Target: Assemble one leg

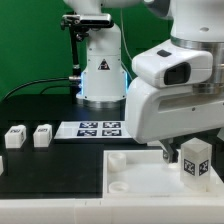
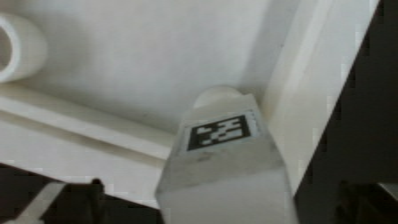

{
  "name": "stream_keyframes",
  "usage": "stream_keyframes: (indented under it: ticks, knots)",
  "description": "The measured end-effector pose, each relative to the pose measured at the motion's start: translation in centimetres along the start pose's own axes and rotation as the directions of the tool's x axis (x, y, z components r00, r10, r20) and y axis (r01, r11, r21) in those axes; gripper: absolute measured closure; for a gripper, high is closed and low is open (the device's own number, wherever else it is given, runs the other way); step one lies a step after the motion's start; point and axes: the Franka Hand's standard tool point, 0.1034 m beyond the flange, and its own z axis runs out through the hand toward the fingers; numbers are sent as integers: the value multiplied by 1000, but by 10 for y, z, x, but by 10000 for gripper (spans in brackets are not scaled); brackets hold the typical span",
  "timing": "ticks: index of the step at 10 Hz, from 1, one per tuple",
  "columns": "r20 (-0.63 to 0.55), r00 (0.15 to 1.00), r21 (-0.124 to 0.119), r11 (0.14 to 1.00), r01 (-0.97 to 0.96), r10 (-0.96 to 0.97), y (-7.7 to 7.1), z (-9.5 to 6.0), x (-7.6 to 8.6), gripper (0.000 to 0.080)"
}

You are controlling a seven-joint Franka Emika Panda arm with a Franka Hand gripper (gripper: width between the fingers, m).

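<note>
My gripper (image 1: 187, 149) is open around a leg (image 1: 193, 163), a small white block with a black-and-white tag. The leg stands on the right part of the large flat white board (image 1: 140, 186). In the wrist view the leg (image 2: 222, 150) runs out from between my dark fingers (image 2: 63, 205) with its tag facing the camera, over the board (image 2: 143, 70) near its raised rim. A round corner socket (image 2: 15, 50) shows at the picture's edge. The leg touches the board.
Two more legs (image 1: 14, 137) (image 1: 42, 135) stand on the black table at the exterior view's left. The marker board (image 1: 98, 128) lies behind the white board. The robot base (image 1: 100, 75) stands at the back.
</note>
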Motion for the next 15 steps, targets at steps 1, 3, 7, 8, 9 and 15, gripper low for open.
stream_keyframes:
  ticks: [1, 3, 7, 8, 9, 15]
  knots:
    - [0, 1000, 0, 1000, -2, 2, 0, 0, 0, 151]
    - [0, 1000, 0, 1000, -2, 2, 0, 0, 0, 409]
    - [-2, 999, 1, 999, -43, 43, 0, 1, 0, 507]
    - [-5, 991, 0, 991, -136, 136, -3, 1, 1, 507]
    - [-6, 958, 0, 958, -287, 287, -6, 1, 2, 507]
    - [-22, 500, -5, 500, -866, 866, -12, 2, 3, 506]
